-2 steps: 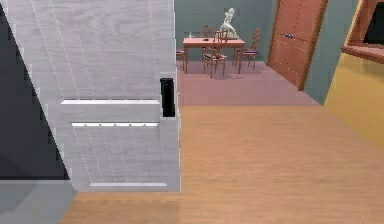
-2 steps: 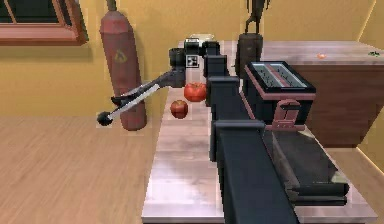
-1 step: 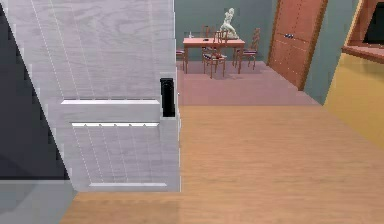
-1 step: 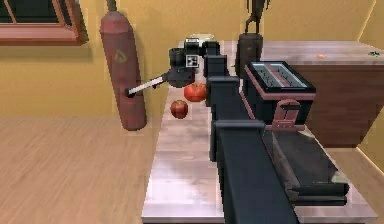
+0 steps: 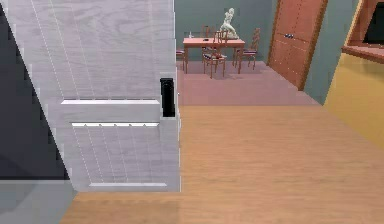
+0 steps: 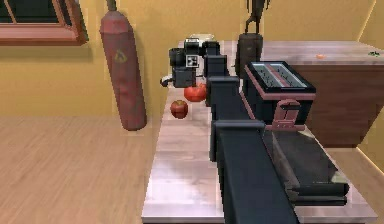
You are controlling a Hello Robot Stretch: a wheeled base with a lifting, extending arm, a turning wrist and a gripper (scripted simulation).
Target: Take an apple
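- The apple (image 6: 178, 108) lies on the counter (image 6: 175, 180), well to the left of the toaster (image 6: 275, 85) in the arm side view, on the other side of the arm (image 6: 240, 150).
- A second red round thing (image 6: 196, 92) sits just beside the apple, a bit nearer to the toaster. It may be another apple, but I cannot tell for sure.
- The fingers (image 6: 180, 85) are also left of the toaster, just above both red things in the picture. I cannot tell their state, nor whether they hold anything, because the red things lie right at them.
- As I judge it, an apple is light and stiff, so a firm hold does it no harm, though very hard pressing can bruise it.
- Its skin is smooth and its form is round, so it can slip out, or roll away over the counter if it is pushed from one side only.
- The best place to take hold is the widest middle, with one finger on each side. Near the top or the bottom the form narrows, so a hold there is less sure.
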